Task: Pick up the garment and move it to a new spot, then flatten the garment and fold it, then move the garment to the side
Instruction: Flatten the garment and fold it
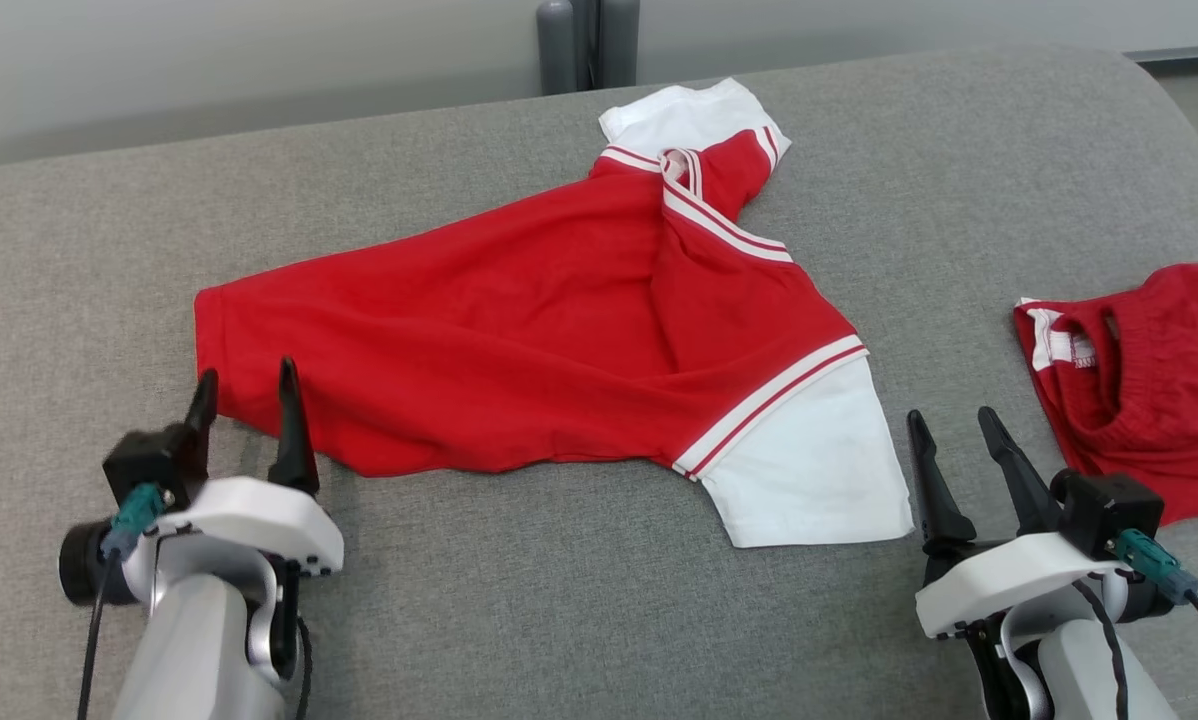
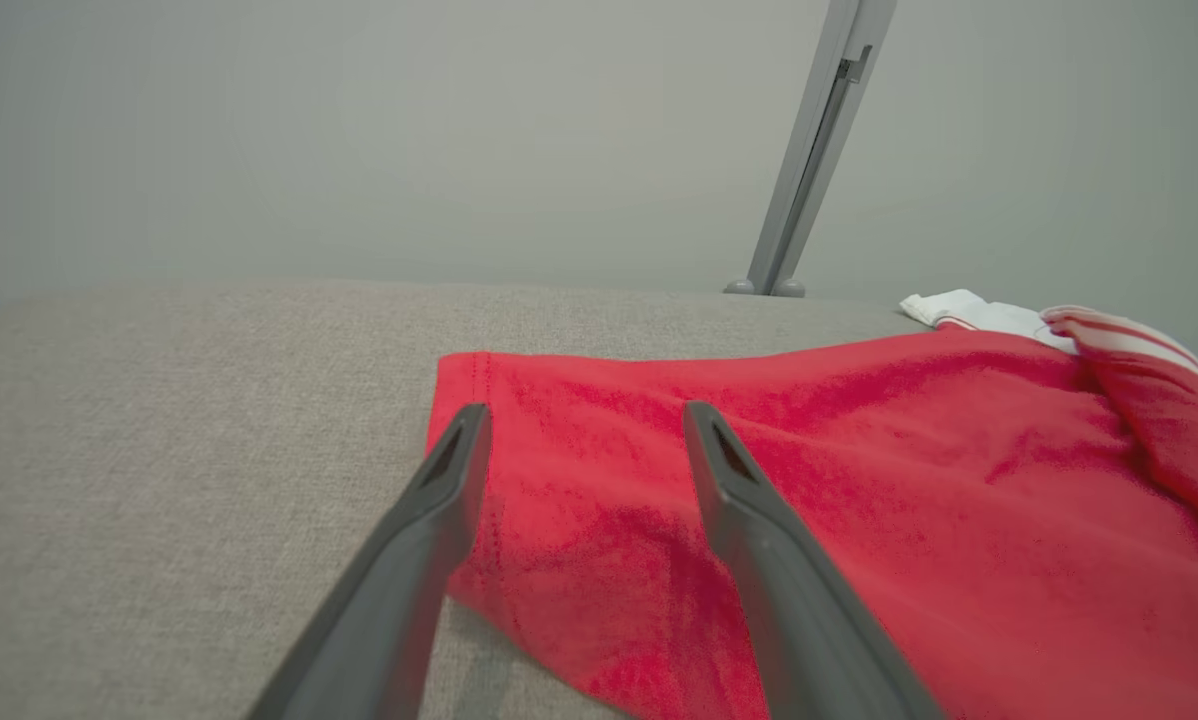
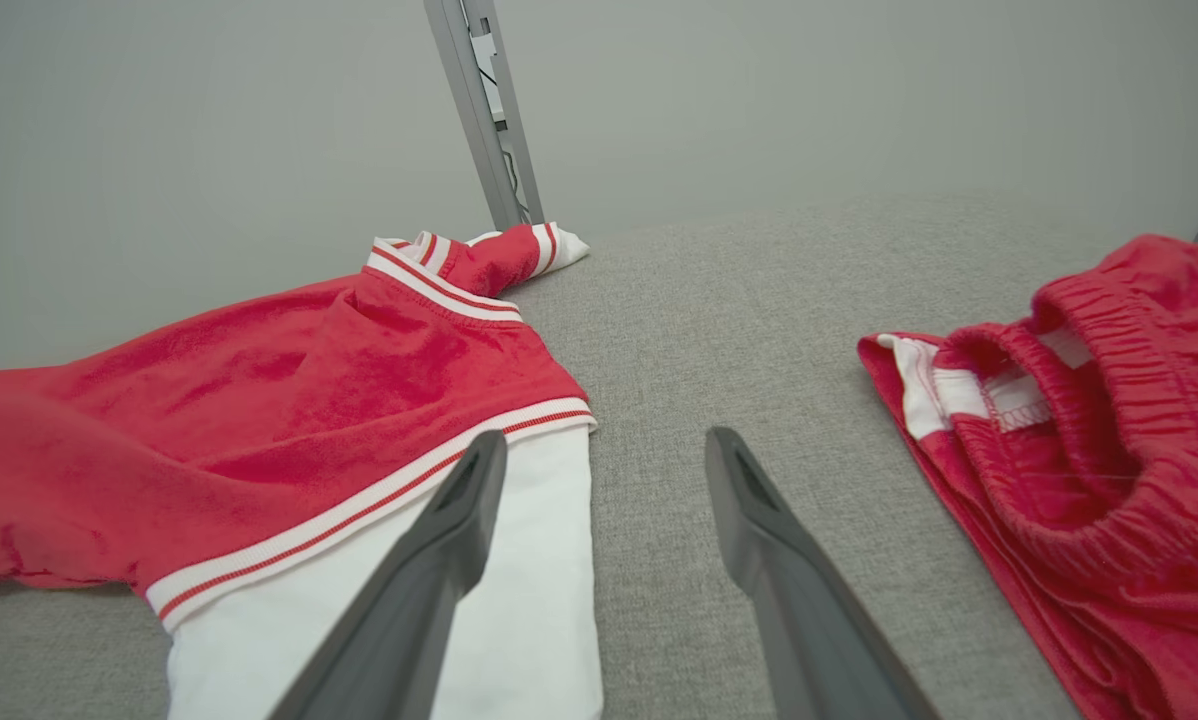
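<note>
The garment (image 1: 519, 340), a red T-shirt with white sleeves and red-and-white stripe trim, lies spread but rumpled across the grey cushion, hem to the left and collar folded over at the far right. My left gripper (image 1: 247, 395) stands open at the hem's near corner, its fingers apart over the red cloth (image 2: 859, 520) with nothing pinched between them. My right gripper (image 1: 954, 430) is open just right of the near white sleeve (image 1: 809, 470); in the right wrist view the sleeve (image 3: 519, 600) lies under its left finger.
A smaller red piece of clothing (image 1: 1149, 390) with an elastic gathered edge lies bunched at the right, close to my right gripper. A grey metal post (image 1: 587, 45) stands behind the cushion's far edge. The grey cushion (image 1: 519, 620) is bare along its near side.
</note>
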You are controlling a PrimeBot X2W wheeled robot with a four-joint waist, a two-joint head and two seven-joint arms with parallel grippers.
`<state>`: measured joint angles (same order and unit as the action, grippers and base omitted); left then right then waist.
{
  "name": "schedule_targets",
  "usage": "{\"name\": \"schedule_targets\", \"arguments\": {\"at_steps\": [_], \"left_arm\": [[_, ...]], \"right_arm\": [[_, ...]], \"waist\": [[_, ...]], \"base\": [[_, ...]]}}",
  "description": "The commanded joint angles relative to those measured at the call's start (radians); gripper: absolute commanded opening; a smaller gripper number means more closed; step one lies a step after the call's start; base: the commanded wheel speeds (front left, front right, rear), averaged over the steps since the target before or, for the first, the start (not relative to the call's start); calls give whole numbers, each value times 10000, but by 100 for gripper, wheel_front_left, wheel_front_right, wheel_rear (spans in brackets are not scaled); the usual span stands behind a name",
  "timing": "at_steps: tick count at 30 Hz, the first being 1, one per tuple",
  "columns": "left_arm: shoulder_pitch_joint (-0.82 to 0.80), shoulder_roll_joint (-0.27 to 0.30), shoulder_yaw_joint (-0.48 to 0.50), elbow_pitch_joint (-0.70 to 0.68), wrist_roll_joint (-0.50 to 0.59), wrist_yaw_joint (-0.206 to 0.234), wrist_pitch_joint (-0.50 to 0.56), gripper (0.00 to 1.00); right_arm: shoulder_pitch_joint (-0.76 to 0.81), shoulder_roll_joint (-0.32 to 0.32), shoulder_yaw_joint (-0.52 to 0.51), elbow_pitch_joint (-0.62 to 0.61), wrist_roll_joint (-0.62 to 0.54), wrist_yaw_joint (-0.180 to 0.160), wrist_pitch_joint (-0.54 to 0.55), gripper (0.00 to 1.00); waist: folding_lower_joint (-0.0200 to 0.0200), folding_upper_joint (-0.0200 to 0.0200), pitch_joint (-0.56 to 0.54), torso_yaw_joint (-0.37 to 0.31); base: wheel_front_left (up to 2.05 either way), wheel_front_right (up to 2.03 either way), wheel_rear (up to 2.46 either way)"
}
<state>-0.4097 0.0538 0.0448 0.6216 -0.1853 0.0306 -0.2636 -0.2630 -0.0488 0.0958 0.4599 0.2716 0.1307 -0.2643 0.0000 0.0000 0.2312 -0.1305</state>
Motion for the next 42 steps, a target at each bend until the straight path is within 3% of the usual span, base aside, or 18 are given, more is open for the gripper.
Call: {"name": "schedule_targets", "arguments": {"at_steps": [1,12,17,18,20,24,33,39,40,41,42], "left_arm": [[306,41,-23,-60,-101,-37,-10,100],[1219,-11,-1688,332,-1534,93,-11,100],[1010,-16,-2237,880,-2111,380,22,100],[962,-17,-2306,954,-2168,427,22,91],[890,-22,-2384,953,-2242,453,22,0],[888,-23,-2453,628,-1998,383,-5,0],[2097,-7,-2238,-2406,-279,575,-11,0],[2946,-5,-2481,-2728,610,701,-11,0],[3058,-10,-2509,-2655,568,741,-11,30],[3097,-10,-2523,-2616,612,831,-13,73],[3097,-10,-2523,-2616,612,831,-13,73]], "right_arm": [[108,-50,-29,14,34,1,3,100],[98,-53,126,63,91,1,3,100],[44,-51,96,76,48,1,3,100],[22,-49,87,77,36,1,3,100],[-11,-49,44,74,32,1,3,100],[129,-50,-109,144,-3,1,3,100],[616,-50,-224,361,192,1,3,100],[824,-56,-137,483,296,1,3,100],[862,-56,-146,518,303,1,3,100],[887,-54,-138,548,306,1,3,100],[887,-54,-138,548,306,1,3,100]], "waist": [[0,0,-133,87],[0,0,-51,-38],[0,0,139,-223],[0,0,167,-244],[0,0,199,-263],[0,0,-41,-101],[0,0,-1159,934],[0,0,-1413,1310],[0,0,-1406,1328],[0,0,-1380,1333],[0,0,-1380,1333]], "base": [[0,0,0],[0,0,0],[0,0,0],[0,0,0],[0,0,0],[0,0,0],[0,0,0],[0,0,0],[0,0,0],[0,0,0],[0,0,0]]}}
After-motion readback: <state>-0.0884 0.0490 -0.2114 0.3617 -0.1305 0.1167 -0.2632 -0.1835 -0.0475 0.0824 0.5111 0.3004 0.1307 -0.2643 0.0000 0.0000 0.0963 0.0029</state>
